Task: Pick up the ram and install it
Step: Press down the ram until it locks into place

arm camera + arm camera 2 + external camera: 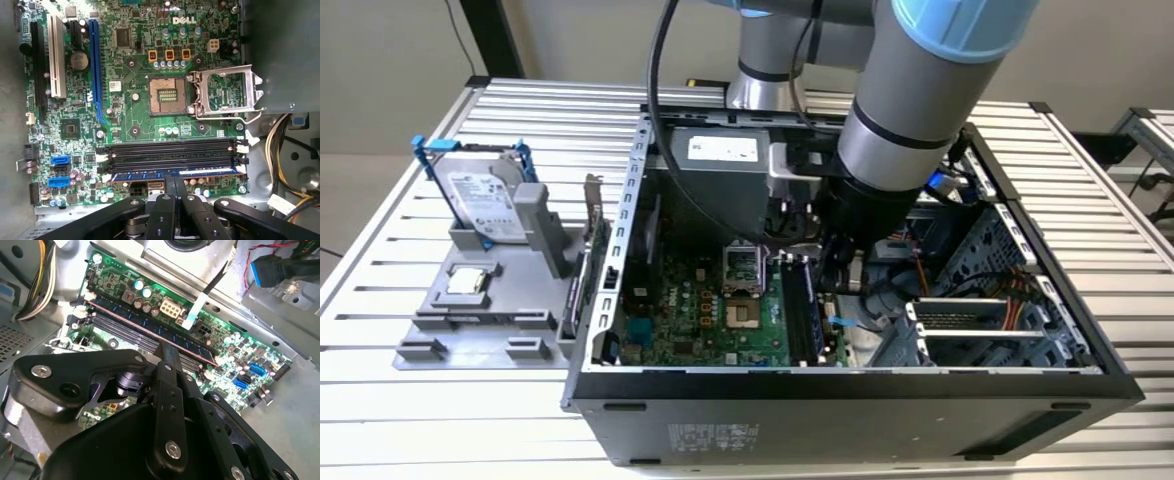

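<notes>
Now, Ram point(175, 173): seated along the outermost black slot at the motherboard's point(130, 105) edge, just beside two bare slots point(172, 152).
Claw point(173, 187): fingers clenched thin on the ram's middle, seen in both wrist views point(170, 357).
Arm point(907, 130): reaching down into the open case point(854, 385).
Room: case wall and cables close beside the ram's slot.
Table point(400, 400): hard drive point(487, 200) stands well apart, at the exterior view's left.

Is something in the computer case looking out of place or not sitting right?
Nothing looks damaged or spilled. The ram lies along the outermost slot, level with it, with the gripper on its middle. The processor socket stands open and empty, its metal latch frame flipped aside.
</notes>
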`<state>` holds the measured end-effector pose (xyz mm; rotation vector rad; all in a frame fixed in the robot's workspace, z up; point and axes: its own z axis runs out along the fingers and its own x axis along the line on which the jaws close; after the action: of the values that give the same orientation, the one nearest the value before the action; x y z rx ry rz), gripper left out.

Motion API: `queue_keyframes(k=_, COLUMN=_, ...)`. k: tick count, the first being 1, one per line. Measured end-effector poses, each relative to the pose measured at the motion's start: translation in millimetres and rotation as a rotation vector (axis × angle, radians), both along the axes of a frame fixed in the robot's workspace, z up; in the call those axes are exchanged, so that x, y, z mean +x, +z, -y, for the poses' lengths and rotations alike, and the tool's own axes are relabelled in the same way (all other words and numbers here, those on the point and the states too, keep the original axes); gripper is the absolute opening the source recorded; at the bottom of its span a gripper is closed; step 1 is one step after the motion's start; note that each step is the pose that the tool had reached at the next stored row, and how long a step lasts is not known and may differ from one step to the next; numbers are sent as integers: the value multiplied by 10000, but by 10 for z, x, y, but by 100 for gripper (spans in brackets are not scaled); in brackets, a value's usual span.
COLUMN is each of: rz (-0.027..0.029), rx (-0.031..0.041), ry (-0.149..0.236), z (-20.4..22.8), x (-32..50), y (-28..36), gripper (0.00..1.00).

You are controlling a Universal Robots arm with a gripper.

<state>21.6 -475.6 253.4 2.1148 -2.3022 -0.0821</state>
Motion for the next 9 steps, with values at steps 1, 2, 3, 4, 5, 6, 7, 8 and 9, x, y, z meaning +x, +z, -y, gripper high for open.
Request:
queue_keyframes(k=1, rz=-1, rx=0, ry=0, z=0, x=0, y=11, gripper=0)
queue_keyframes(k=2, rz=-2, rx=-2, ry=1, z=0, x=0, y=22, gripper=0)
queue_keyframes(k=3, rz=-2, rx=-1, ry=2, z=0, x=0, y=31, gripper=0)
queue_keyframes(k=4, rz=-2, rx=-2, ry=4, z=0, x=0, y=44, gripper=0)
queue_keyframes(k=5, rz=-2, rx=-1, ry=6, z=0, x=0, y=55, gripper=0)
queue_keyframes(k=6, rz=-4, rx=-8, ry=10, z=0, x=0, y=66, gripper=0)
queue_keyframes(k=7, rz=-3, rx=-14, ry=14, z=0, x=0, y=75, gripper=0)
queue_keyframes(k=8, rz=-3, rx=-21, ry=20, z=0, x=0, y=84, gripper=0)
queue_keyframes(k=9, rz=-3, rx=-27, ry=24, z=0, x=0, y=92, gripper=0)
